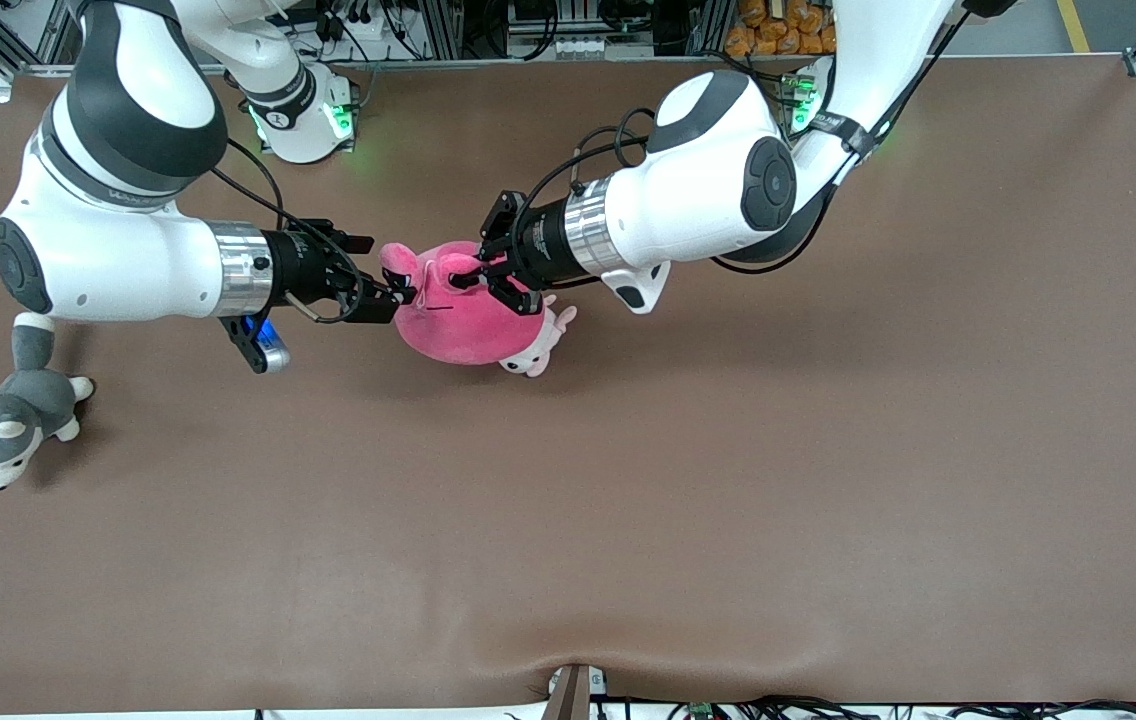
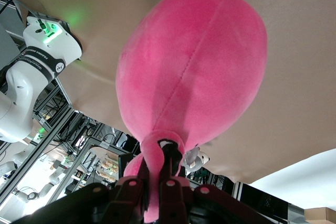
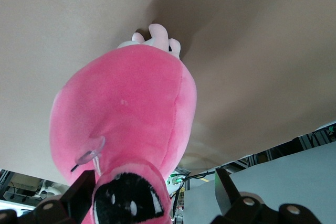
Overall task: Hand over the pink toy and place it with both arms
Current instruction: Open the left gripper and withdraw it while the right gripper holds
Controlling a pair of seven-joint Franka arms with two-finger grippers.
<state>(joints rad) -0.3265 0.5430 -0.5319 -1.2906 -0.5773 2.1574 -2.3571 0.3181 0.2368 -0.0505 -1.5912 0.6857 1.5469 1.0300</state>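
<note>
The pink toy [image 1: 453, 325] hangs high above the table, between the two grippers. My left gripper [image 1: 475, 272] is shut on one of its eye bumps; the left wrist view shows the pink toy [image 2: 194, 66] dangling from the left gripper [image 2: 157, 184], whose fingers pinch that bump. My right gripper [image 1: 396, 296] stands open at the toy's other eye bump. In the right wrist view the dark-eyed bump of the pink toy [image 3: 126, 114] sits between the spread fingers [image 3: 79, 192] of the right gripper [image 3: 152, 198], which are not closed on it.
A small pale pink-and-white plush [image 1: 540, 345] lies on the brown table [image 1: 728, 480] under the toy, toward the left arm's end. A grey-and-white husky plush [image 1: 3, 425] lies near the table's edge at the right arm's end.
</note>
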